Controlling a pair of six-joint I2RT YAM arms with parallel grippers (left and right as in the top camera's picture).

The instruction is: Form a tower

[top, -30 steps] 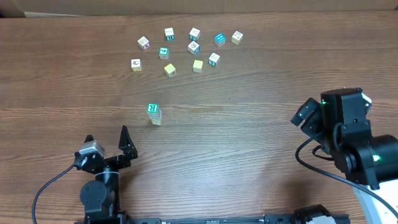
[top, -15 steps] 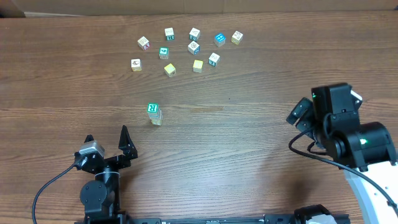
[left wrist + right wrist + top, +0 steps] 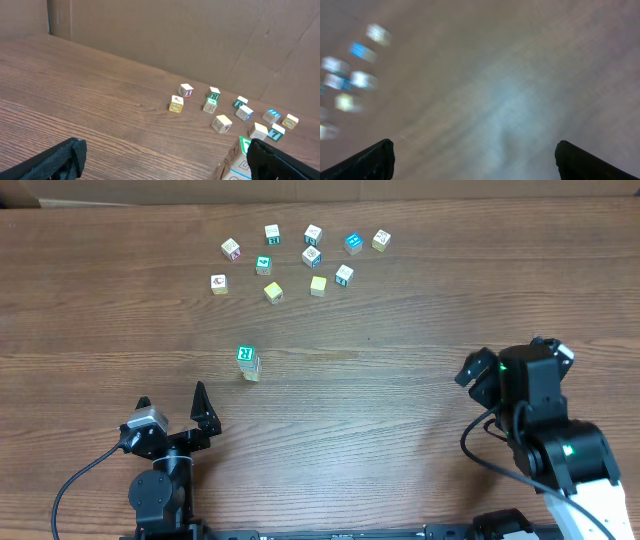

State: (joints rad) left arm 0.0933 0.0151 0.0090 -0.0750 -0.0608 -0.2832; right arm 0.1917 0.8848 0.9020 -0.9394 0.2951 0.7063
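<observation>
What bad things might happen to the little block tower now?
The tower is narrow, just a teal cube on top of others, and it stands close in front of the left jaws, which are wide open. A careless sweep there might topple it. The loose cubes lie crowded together, so grabbing one may shove its neighbours. Placing another cube off-centre on such a small top could tip the stack.
</observation>
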